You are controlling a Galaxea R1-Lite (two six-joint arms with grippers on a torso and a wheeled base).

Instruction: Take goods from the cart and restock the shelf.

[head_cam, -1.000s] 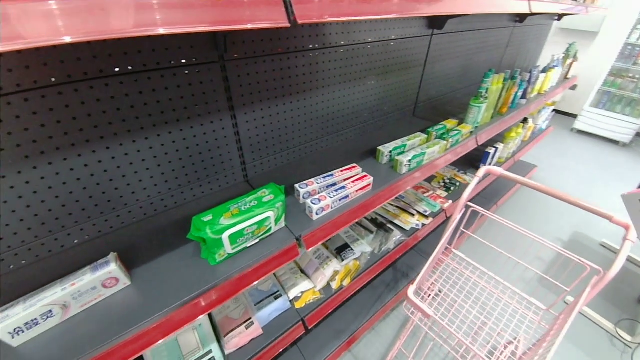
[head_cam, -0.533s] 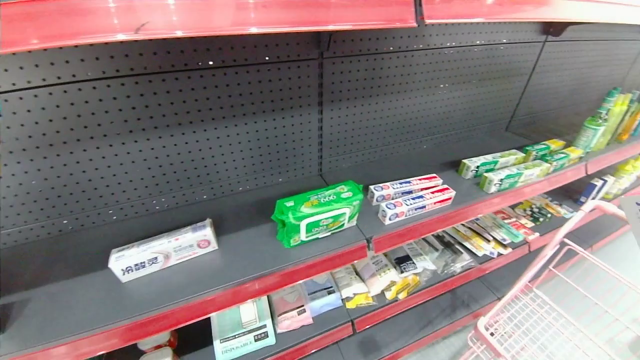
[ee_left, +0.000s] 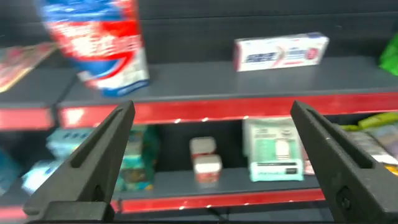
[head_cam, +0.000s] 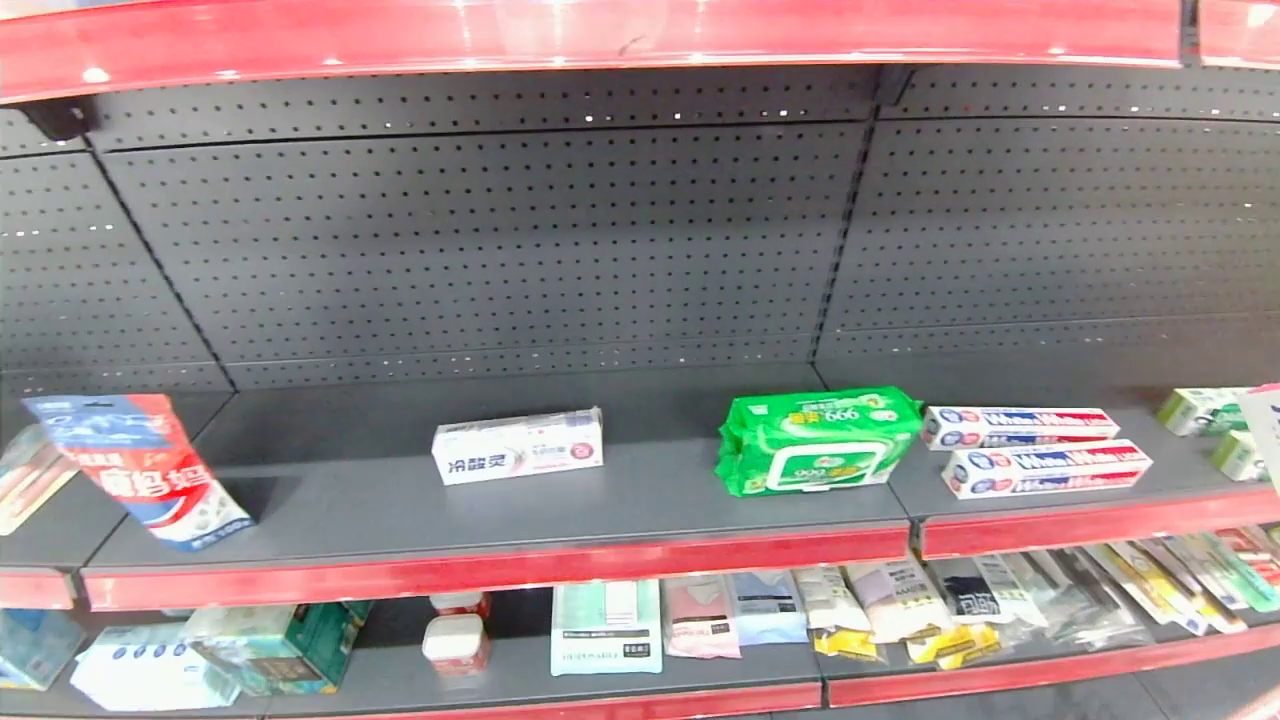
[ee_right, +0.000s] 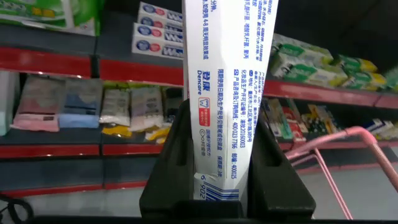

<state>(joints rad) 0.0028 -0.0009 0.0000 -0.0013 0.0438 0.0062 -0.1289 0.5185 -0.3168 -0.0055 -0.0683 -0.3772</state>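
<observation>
My right gripper [ee_right: 221, 158] is shut on a tall white toothpaste box [ee_right: 227, 87] with blue print, held upright. A corner of that box [head_cam: 1266, 432] shows at the head view's right edge. The pink cart [ee_right: 351, 152] stands low beside the shelving in the right wrist view. My left gripper [ee_left: 211, 168] is open and holds nothing, in front of the red shelf edge [ee_left: 205, 109]. On the grey shelf [head_cam: 560, 510] lie a white toothpaste box [head_cam: 518, 447], a green wipes pack [head_cam: 818, 440] and two red-and-blue toothpaste boxes [head_cam: 1030, 448].
A blue-and-red pouch [head_cam: 140, 470] stands tilted at the shelf's left. Green boxes [head_cam: 1200, 410] sit far right. The lower shelf [head_cam: 620, 690] holds packets, small jars and boxes. A red shelf [head_cam: 600, 35] overhangs above. Bare shelf lies between the pouch and the white box.
The head camera has swung left along the shelving, so the goods slid right in the picture and the pink cart left it. The held box stays at the right edge.
</observation>
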